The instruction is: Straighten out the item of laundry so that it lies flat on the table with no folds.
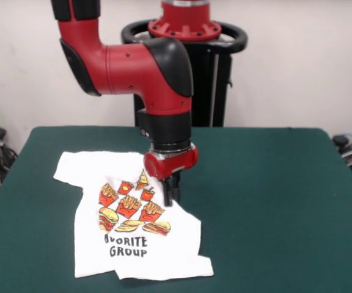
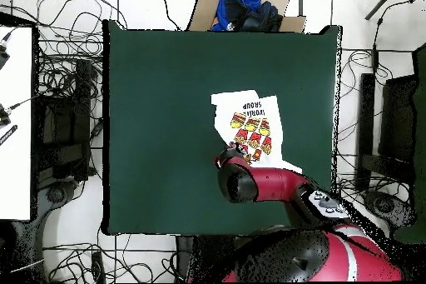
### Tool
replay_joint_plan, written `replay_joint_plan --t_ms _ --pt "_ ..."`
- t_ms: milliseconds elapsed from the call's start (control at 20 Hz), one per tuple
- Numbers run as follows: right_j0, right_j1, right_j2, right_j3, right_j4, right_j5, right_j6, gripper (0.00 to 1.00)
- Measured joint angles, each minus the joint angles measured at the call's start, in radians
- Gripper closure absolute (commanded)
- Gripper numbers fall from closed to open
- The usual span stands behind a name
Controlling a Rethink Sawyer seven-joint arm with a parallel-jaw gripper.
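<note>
The item of laundry [image 1: 133, 226], a white T-shirt printed with burgers, fries and the black words "GROUP" and part of "FAVORITE", lies crumpled on the left half of the green table [image 1: 274, 201]. Its sides are folded in and its lower hem is rumpled. My gripper [image 1: 171, 198] points straight down at the shirt's right edge, beside the print, with its dark fingers pressed together on the cloth. In the overhead view the shirt [image 2: 250, 127] lies just above my red arm [image 2: 266, 185], with the gripper visible at its end.
A cardboard box holding blue cloth [image 2: 245, 10] sits just past the table's far edge in the overhead view. Cables lie on the floor around the table. Bare green table [image 2: 158, 97] stretches beside the shirt.
</note>
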Motion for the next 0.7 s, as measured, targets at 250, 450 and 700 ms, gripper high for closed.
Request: replay_joint_plan --t_ms 250,450,700 --pt "-0.004 0.0 0.004 0.0 0.0 0.004 0.0 1.0" --pt "-0.054 0.0 0.053 0.001 0.0 0.055 0.0 1.0" --pt "-0.212 0.023 0.199 -0.001 0.015 0.209 0.0 1.0"
